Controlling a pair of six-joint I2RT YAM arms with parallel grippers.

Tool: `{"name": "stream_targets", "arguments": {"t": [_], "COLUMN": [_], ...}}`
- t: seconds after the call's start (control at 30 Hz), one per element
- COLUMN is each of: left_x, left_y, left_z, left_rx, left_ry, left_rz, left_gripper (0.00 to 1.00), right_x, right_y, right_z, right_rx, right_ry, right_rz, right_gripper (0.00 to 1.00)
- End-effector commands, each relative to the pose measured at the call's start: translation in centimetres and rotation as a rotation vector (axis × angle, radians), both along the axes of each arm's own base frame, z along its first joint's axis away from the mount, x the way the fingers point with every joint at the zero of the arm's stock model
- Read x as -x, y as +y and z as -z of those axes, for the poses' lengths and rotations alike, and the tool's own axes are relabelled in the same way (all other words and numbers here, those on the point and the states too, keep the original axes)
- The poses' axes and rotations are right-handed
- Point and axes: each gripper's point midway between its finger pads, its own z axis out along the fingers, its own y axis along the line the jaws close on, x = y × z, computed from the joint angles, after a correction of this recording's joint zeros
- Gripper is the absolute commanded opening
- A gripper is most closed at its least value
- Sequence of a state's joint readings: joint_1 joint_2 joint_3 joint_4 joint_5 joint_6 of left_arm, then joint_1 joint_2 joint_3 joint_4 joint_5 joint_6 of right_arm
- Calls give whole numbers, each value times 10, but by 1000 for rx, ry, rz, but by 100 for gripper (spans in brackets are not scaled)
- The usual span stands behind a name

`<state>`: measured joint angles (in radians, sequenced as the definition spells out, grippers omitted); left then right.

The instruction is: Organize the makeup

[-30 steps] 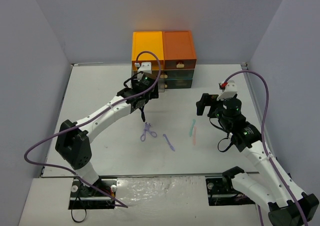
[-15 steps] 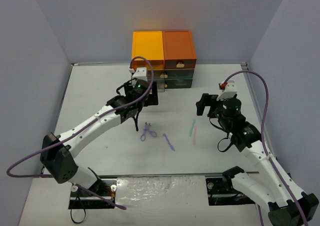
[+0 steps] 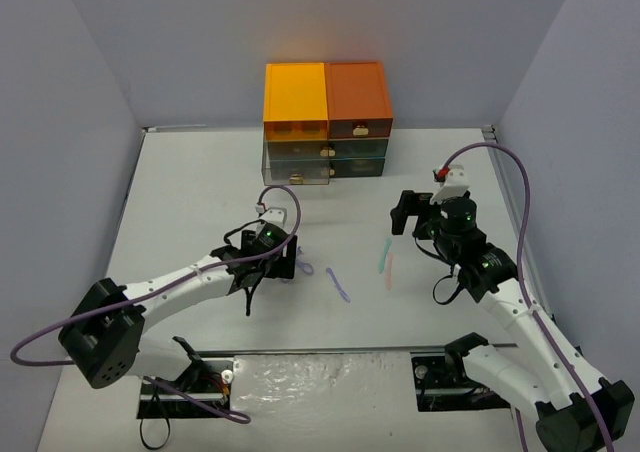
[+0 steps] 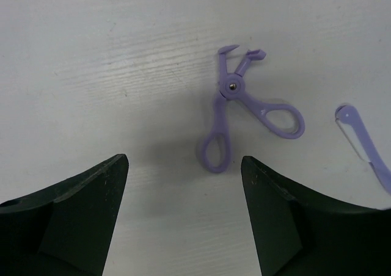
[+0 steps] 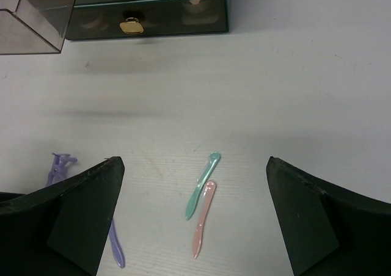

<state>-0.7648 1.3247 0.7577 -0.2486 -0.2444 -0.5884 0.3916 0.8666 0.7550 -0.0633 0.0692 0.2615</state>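
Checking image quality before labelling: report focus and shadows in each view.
Left wrist: purple curler sharp, faint soft shadow beside it, dark fingers underexposed. Right wrist: mint stick and pink stick crisp, a diffuse shadow band on the table. Top external: even light, the drawer box glows orange on top.

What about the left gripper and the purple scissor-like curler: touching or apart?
Apart: left wrist view shows bare table between the curler and the open left gripper.

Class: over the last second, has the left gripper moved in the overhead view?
Yes. The left gripper has pulled back from the drawer box toward the near table edge.
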Motion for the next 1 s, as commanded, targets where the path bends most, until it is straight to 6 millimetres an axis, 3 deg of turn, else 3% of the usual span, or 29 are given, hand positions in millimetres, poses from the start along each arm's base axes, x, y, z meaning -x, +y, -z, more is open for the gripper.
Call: {"name": "stream_targets", "arguments": {"t": [0.0,0.4,0.53,0.7,0.87,0.97], "left_x": [-19,-24,-21,-12,1,6], "left_y": [-29,-36,-29,-19,-20,-21], "left_z": [-8,28,42,52,37,7], "left_rx": [95,46,18,-5,9,35], "left_ry": [-66,-18,4,36,18,-44], "left_rz": [36,56,29,3,15,28], "left_gripper": [68,59,50,30,8,0], "right_x": [-8,-7,-8,-9,-11,-13], "right_y": [4,4,3,4,5,6], "right_z": [-12,-7,-8,-3,1,0], "right_rx": [-34,-38,-37,-31,-24,-27], "right_ry": [-50,-40,-41,-28,-16,-17], "right_rz": [0,3,6,7,5,2], "right_gripper": [100,100,100,100,100,100]}}
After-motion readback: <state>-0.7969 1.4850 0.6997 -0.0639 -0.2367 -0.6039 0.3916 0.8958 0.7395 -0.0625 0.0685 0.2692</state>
